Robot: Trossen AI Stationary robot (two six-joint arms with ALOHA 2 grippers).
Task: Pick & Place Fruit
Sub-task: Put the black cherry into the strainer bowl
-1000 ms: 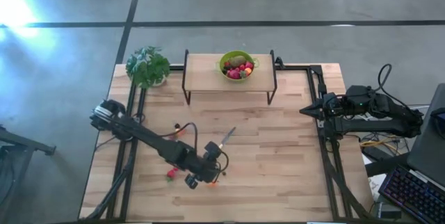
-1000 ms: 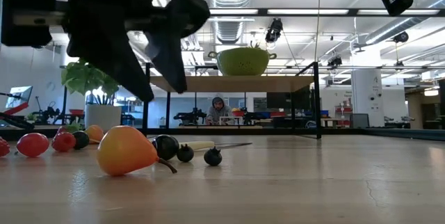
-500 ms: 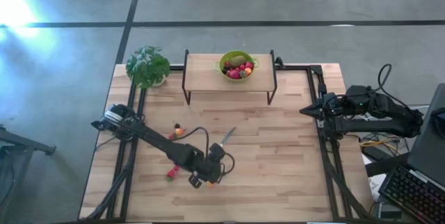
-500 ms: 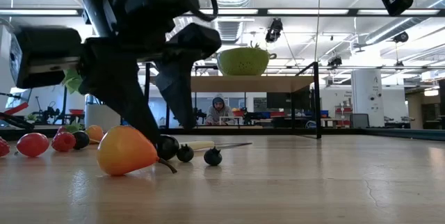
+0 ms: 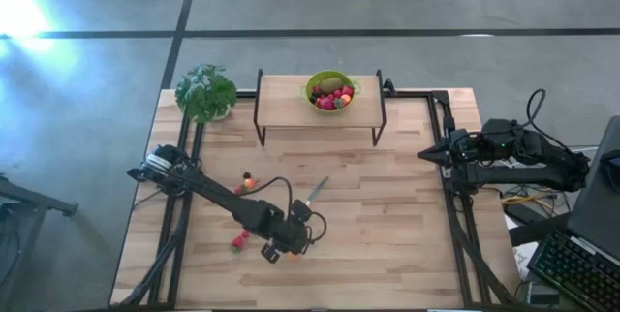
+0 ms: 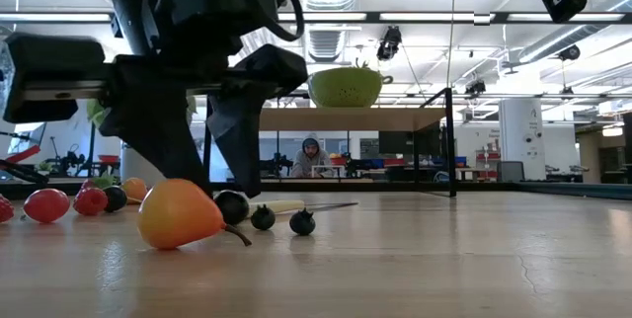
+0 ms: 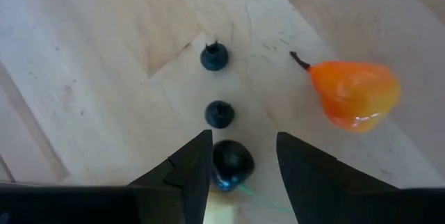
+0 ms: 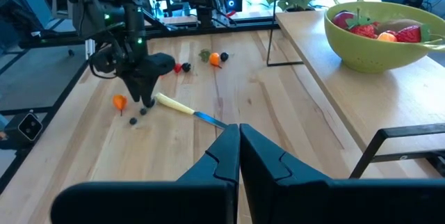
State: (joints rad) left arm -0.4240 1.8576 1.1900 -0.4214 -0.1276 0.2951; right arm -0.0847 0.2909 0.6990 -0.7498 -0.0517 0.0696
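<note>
- Pick step in hand: left gripper (image 7: pixel 240 156) down at the table (image 5: pixel 387 215), jaws apart, straddling a dark berry (image 7: pixel 232 163); not yet clamped.
- Two smaller berries (image 7: pixel 219 113) and an orange fruit (image 7: pixel 353 94) just beyond.
- Next, likely: close on berry, lift, carry to green bowl (image 5: pixel 330 90) on shelf.
- Right gripper (image 8: pixel 238 140) pinched closed, parked at table's edge.
- No readable writing or labels.
</note>
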